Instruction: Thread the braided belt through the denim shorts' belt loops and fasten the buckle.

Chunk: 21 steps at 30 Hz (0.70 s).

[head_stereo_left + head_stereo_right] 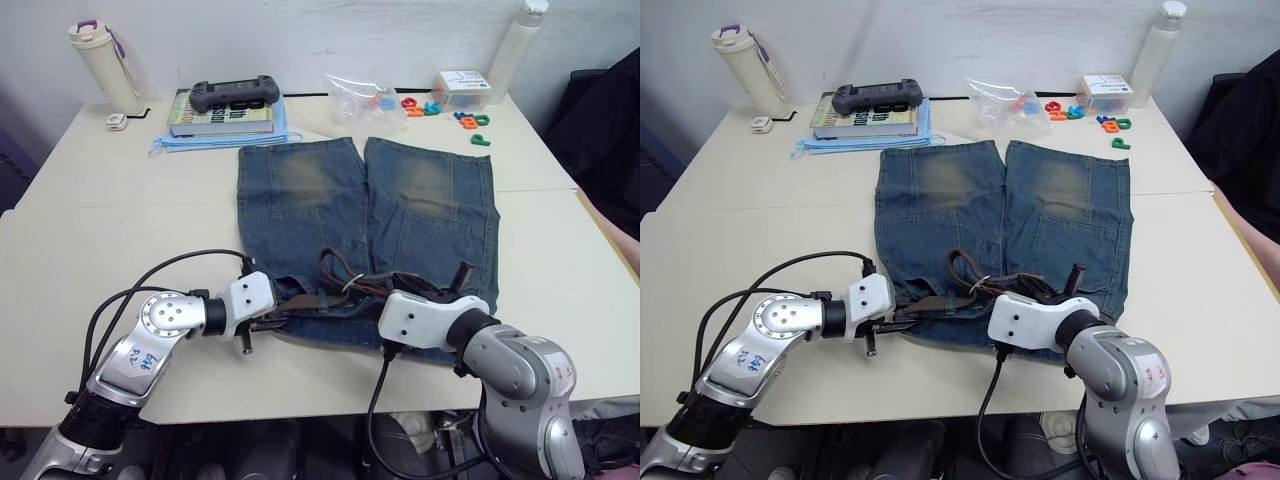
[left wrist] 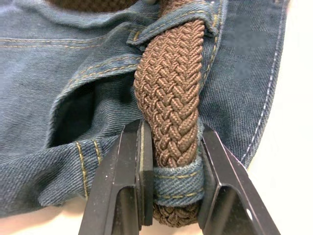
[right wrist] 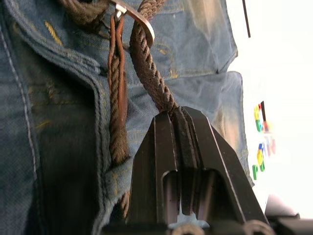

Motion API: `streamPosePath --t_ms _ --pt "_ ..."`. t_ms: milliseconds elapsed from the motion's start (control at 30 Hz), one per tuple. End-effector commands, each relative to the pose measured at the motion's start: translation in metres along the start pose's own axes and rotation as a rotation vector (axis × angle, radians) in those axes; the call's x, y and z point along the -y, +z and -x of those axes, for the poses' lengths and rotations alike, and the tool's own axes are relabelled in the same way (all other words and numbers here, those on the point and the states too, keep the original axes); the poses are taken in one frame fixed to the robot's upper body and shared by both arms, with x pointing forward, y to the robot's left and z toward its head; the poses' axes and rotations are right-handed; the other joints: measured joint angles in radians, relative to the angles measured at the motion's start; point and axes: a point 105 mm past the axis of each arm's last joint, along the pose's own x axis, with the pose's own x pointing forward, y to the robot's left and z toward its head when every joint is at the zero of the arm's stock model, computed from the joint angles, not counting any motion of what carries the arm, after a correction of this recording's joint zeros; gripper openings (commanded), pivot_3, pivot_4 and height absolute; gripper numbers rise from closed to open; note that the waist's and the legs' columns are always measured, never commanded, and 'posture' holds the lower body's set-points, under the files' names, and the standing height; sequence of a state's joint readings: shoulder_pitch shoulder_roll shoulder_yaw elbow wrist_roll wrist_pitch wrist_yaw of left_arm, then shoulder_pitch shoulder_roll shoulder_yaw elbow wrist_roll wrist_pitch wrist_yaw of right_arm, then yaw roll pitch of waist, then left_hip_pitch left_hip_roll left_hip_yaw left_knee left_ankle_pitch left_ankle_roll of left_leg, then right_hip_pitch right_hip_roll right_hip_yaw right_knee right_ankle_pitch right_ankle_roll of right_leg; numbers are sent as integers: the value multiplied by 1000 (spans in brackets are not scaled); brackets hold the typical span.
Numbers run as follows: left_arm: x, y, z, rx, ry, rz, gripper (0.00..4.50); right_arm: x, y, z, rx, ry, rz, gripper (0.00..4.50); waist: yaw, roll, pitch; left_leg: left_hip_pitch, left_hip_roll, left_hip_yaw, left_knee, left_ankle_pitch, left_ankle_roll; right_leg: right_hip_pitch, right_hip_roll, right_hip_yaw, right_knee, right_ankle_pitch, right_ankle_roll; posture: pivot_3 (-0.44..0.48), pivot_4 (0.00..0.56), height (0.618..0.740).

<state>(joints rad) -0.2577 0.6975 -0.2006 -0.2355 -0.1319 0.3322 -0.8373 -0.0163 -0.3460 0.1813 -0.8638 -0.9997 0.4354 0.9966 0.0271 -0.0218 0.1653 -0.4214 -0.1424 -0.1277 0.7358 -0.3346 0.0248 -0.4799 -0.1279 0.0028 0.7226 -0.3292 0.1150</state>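
The denim shorts lie flat on the table, waistband nearest me and legs pointing away. The braided belt runs along the waistband and bunches in a loop at its middle, beside the silver buckle. My left gripper is at the waistband's left end. Its fingers are shut on the belt just where it passes under a belt loop. Over the waistband's right half, my right gripper is shut on a belt strand that leads up to the buckle.
Along the table's far edge stand a cream bottle, a book with a game controller on it, a plastic bag, a small box, coloured letters and a white bottle. A person in dark clothing is at the right.
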Motion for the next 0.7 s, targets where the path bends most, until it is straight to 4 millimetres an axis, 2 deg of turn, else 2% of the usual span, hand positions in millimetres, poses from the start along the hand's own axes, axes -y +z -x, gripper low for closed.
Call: streamPosePath --t_ms 33,200,367,533,700 --pt "-10 -39 10 -146 85 75 704 18 -8 28 -39 -106 10 0 0 0 -1 0 0 0 0 0 0 0 0 0 0 0 0 0 150 659" --pt "-11 -59 20 -198 114 118 704 13 -36 51 -167 -117 -19 0 -3 1 -2 1 0 0 0 0 0 1 0 0 1 0 0 0 150 659" --pt "-12 -71 25 -217 140 170 704 6 -65 69 -294 -117 -32 0 -6 4 -4 4 1 1 -2 0 0 3 1 1 1 0 0 0 150 659" --pt "-16 -77 28 -220 172 217 704 4 -78 74 -354 -132 -48 0 -8 4 -4 12 3 2 -4 -3 4 9 1 1 1 -1 -1 0 150 659" --pt "-16 -87 34 -236 191 249 704 6 -88 75 -397 -163 -58 0 -6 6 -4 24 9 1 -8 -9 -2 27 7 -1 -4 -9 -8 0 150 659"
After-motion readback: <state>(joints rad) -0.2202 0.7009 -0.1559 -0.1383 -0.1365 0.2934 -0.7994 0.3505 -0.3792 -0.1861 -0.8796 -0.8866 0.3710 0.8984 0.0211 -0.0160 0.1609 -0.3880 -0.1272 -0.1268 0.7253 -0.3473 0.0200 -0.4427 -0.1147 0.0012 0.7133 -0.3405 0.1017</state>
